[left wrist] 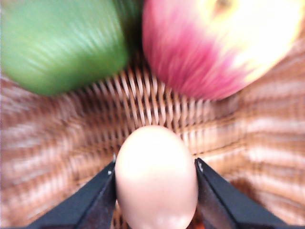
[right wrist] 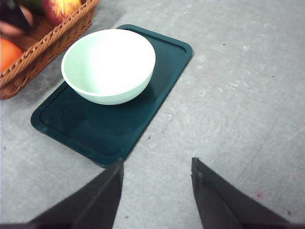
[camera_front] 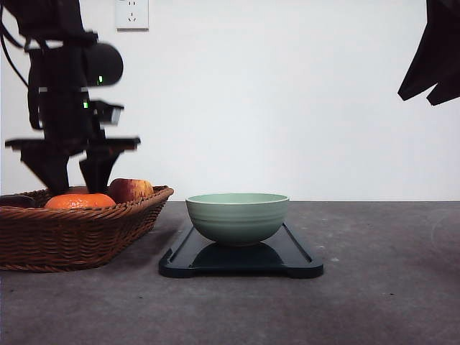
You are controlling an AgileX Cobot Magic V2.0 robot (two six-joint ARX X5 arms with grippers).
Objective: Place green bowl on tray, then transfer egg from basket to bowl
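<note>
The egg (left wrist: 156, 179), pale reddish-brown, sits between the two black fingers (left wrist: 93, 202) of my left gripper (left wrist: 156, 191), which is shut on it just above the woven floor of the basket (left wrist: 71, 138). In the front view the left gripper (camera_front: 73, 178) hangs over the wicker basket (camera_front: 72, 233) at the left. The green bowl (camera_front: 237, 218) stands upright on the black tray (camera_front: 295, 260) in the middle of the table. My right gripper (right wrist: 157, 191) is open above bare table, near the tray (right wrist: 109, 126) and the bowl (right wrist: 108, 64), with nothing between its fingers.
An apple (left wrist: 219, 43) and a green fruit (left wrist: 57, 43) lie in the basket close behind the egg. An orange (camera_front: 79, 201) and the apple (camera_front: 131, 190) show above the basket's rim. The right arm (camera_front: 435, 57) hangs high at the right.
</note>
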